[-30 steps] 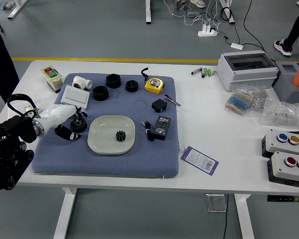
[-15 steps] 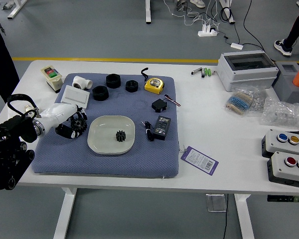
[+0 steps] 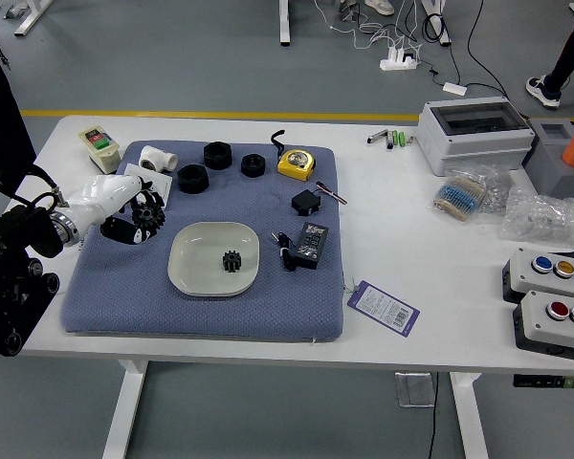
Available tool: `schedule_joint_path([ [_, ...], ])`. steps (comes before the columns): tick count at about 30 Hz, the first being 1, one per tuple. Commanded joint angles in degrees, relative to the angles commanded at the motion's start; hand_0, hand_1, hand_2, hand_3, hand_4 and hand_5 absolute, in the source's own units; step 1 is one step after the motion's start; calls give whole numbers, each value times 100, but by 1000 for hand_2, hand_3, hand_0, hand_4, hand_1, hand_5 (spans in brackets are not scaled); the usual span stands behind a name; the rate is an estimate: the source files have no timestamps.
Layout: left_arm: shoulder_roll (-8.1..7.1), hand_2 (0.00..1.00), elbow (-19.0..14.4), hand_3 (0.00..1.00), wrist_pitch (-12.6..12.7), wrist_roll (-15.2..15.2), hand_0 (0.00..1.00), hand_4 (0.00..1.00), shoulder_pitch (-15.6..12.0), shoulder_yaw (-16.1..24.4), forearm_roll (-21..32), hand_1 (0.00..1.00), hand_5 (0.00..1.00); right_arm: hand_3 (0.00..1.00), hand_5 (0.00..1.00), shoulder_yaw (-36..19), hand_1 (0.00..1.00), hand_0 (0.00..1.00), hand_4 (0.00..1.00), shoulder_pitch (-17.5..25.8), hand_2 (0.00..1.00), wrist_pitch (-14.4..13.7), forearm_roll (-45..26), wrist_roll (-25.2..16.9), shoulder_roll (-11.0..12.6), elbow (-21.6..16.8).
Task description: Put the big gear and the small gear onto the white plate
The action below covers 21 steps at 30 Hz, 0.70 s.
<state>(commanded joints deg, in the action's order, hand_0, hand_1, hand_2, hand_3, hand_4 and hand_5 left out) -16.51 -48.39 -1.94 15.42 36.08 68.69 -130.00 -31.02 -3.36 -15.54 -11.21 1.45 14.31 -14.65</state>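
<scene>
Left hand (image 3: 105, 203): while it is at frame left, closed on the big gear (image 3: 149, 214).
Small gear (image 3: 231, 261): on white plate (image 3: 194, 272), centre-left.

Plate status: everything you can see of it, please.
The white plate is off-white and shallow, a rounded rectangle wider than deep, with a raised rim and a smooth look like plastic or ceramic. It sits flat, right way up, on the blue pad, with no visible damage. The small black gear rests inside, right of centre. The big gear, in the left hand, is off to the plate's left, not touching it.
</scene>
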Motion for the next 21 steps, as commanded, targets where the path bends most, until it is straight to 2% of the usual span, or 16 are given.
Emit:
schedule_joint_path([
  [6, -65, 451, -614, 548, -68, 73, 346, 598, -18, -412, 0, 389, 19, 565, 660, -20, 718, 710, 796, -5, 749, -7, 4, -6, 4, 1],
  [9, -64, 451, -749, 548, -134, 82, 346, 598, -12, -600, 0, 389, 19, 565, 660, -29, 718, 710, 796, -12, 749, -12, 8, -11, 8, 0],
  [15, -73, 463, -757, 551, -281, 19, 353, 594, 2, -830, 0, 401, 22, 565, 660, -36, 718, 711, 796, -18, 748, -14, 5, -14, 13, 0],
  [16, -77, 533, -731, 576, -296, 30, 378, 750, -4, -883, 0, 483, 77, 565, 660, -35, 718, 711, 796, -17, 748, -14, -1, -15, 13, 0],
  [18, -80, 533, -716, 576, -304, 36, 378, 750, -7, -913, 0, 483, 77, 565, 660, -34, 718, 711, 796, -17, 748, -15, -4, -16, 13, 1],
  [21, -94, 533, -761, 576, -474, 17, 378, 750, -71, -1022, 0, 483, 77, 565, 660, -28, 718, 711, 796, -11, 748, -14, -2, -17, 12, 1],
])
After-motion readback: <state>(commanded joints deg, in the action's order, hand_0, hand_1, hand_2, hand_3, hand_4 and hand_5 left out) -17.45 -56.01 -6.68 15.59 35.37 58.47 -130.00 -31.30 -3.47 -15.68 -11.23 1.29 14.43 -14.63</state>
